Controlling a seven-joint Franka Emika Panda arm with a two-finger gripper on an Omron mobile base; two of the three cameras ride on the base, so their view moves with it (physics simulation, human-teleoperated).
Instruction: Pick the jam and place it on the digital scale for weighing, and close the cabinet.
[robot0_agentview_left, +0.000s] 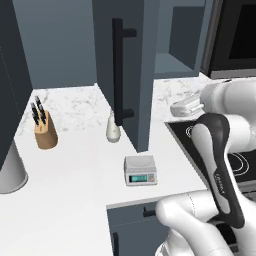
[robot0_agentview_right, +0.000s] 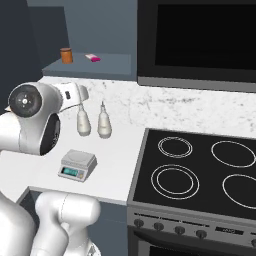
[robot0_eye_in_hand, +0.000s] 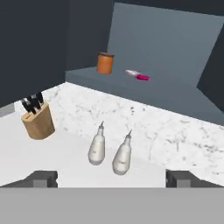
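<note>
the jam (robot0_eye_in_hand: 105, 63) stands on the open cabinet (robot0_agentview_left: 132, 70) shelf at the upper middle of the hand view, with a small pink item (robot0_eye_in_hand: 138, 75) just right of it. the gripper (robot0_eye_in_hand: 112, 178) hangs with its fingers (robot0_eye_in_hand: 43, 178) wide apart and nothing between them. 2 white bottles (robot0_eye_in_hand: 109, 151) stand on the surface (robot0_agentview_left: 65, 200) at center, a knife block (robot0_eye_in_hand: 37, 118) at left. the digital scale (robot0_agentview_left: 140, 170) sits bare near the surface edge.

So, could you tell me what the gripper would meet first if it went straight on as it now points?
Probably the marble backsplash behind the two white bottles; the jam sits higher, though depth is unclear.
</note>
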